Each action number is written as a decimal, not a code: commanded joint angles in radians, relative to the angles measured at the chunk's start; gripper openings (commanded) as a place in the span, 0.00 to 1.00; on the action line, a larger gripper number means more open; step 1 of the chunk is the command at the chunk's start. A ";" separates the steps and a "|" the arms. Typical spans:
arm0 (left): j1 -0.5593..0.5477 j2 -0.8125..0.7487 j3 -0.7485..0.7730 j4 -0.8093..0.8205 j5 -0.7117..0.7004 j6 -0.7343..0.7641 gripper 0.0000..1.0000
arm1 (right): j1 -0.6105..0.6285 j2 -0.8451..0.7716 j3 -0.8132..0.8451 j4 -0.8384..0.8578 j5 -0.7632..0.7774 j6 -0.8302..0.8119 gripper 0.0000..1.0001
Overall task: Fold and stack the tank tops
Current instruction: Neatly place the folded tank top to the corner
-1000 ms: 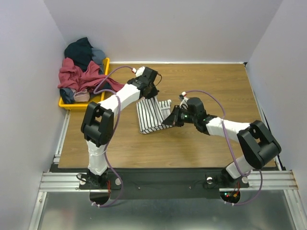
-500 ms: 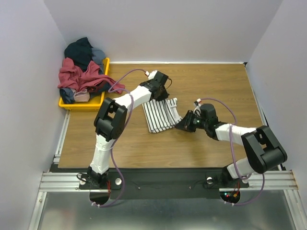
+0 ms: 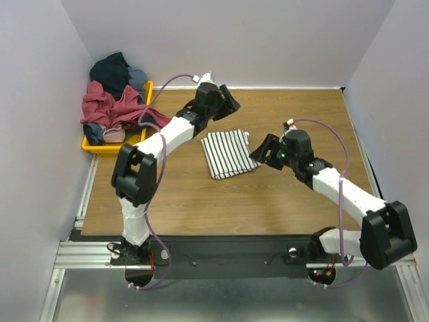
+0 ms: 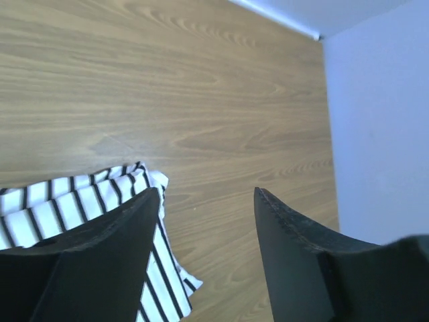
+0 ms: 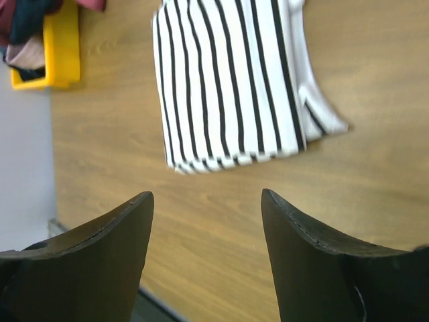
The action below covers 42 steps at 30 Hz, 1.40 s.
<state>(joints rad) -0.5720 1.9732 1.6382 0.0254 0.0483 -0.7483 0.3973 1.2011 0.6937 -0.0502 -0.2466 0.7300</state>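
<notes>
While the folded striped tank top (image 3: 230, 153) lies on the counter (image 3: 201, 201), left gripper (image 3: 224, 100) and right gripper (image 3: 262, 153) both hover, jaws spread wide.

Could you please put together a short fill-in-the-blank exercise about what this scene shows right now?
1. The folded tank top is white with thin dark ____.
2. The jaws of the left gripper and the right gripper are both ____.
3. The heap of unfolded clothes sits in a tray whose colour is ____.
4. The tank top is gripped by ____ of the two grippers.

Missing words: stripes; open; yellow; neither
</notes>
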 commanded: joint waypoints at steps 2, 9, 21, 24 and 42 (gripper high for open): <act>0.064 -0.177 -0.184 -0.024 -0.041 -0.048 0.63 | 0.000 0.200 0.168 -0.079 0.159 -0.174 0.71; 0.092 -0.295 -0.486 0.013 -0.025 -0.063 0.60 | 0.000 0.517 0.355 -0.056 0.184 -0.276 0.67; 0.075 -0.217 -0.647 0.088 0.007 -0.039 0.58 | 0.000 0.693 0.458 -0.057 0.213 -0.308 0.63; 0.067 -0.188 -0.638 0.087 -0.001 -0.025 0.59 | -0.002 0.707 0.454 -0.057 0.216 -0.308 0.56; 0.046 -0.186 -0.551 0.004 -0.039 0.010 0.62 | -0.038 0.542 0.400 -0.154 0.455 -0.259 0.77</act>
<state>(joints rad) -0.5331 1.8484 1.0622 0.1192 0.0406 -0.7670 0.3668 1.8275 1.0981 -0.1337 0.0891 0.4774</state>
